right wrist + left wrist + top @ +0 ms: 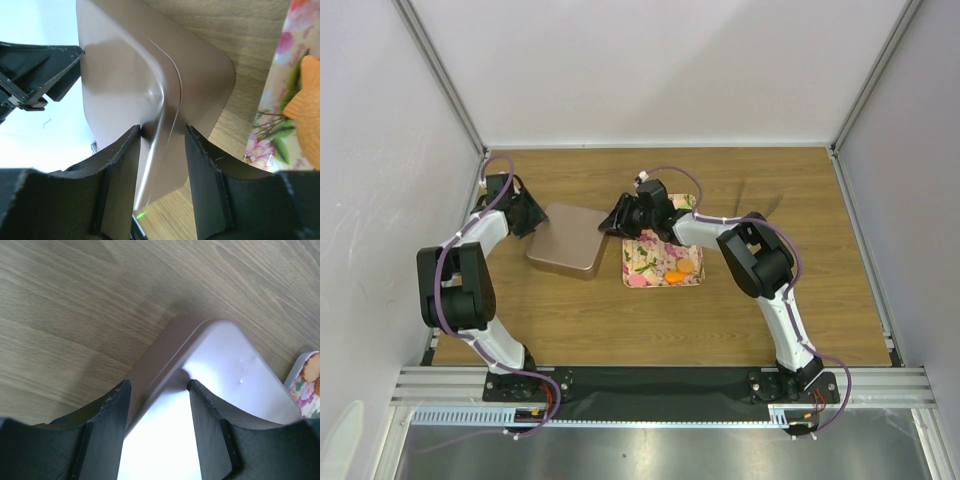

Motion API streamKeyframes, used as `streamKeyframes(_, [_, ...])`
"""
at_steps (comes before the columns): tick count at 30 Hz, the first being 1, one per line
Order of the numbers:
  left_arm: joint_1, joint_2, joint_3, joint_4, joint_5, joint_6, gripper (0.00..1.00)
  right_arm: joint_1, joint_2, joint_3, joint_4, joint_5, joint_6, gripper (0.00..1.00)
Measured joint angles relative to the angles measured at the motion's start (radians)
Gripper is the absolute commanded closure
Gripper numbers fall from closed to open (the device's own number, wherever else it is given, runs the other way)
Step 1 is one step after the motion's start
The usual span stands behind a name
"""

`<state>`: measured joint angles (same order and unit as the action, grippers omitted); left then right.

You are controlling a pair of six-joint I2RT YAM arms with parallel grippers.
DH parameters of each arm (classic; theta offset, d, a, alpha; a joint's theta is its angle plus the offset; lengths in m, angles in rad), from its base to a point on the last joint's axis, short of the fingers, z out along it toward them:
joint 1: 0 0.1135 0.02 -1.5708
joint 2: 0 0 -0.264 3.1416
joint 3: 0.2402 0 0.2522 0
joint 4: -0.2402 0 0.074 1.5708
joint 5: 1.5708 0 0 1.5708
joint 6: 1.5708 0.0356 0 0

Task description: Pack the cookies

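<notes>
While the left gripper (159, 386) and right gripper (162, 131) each straddle a box (565, 242) corner, whether they clamp it is unclear.

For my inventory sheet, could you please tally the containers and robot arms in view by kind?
Pinkish-brown box: 1
Floral tray: 1
Robot arms: 2
Total: 4

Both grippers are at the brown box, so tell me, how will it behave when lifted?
Probably stiff: the box holds crisp rounded corners and flat faces. Its glossy sheen suggests a slippery surface, so the left gripper and right gripper at its corners might slide. Low and wide, it seems unlikely to tip or roll.
</notes>
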<state>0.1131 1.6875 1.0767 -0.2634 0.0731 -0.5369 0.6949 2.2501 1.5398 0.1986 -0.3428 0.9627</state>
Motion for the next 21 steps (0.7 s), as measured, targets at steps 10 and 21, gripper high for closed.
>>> streamKeyframes(10, [0.000, -0.027, 0.008, -0.053, -0.035, 0.000, 0.36, 0.000, 0.000, 0.019, -0.054, -0.031, -0.055, 0.29])
streamKeyframes(21, [-0.009, -0.270, 0.176, -0.126, -0.068, 0.025, 0.33, -0.047, -0.137, -0.018, -0.080, -0.028, -0.136, 0.14])
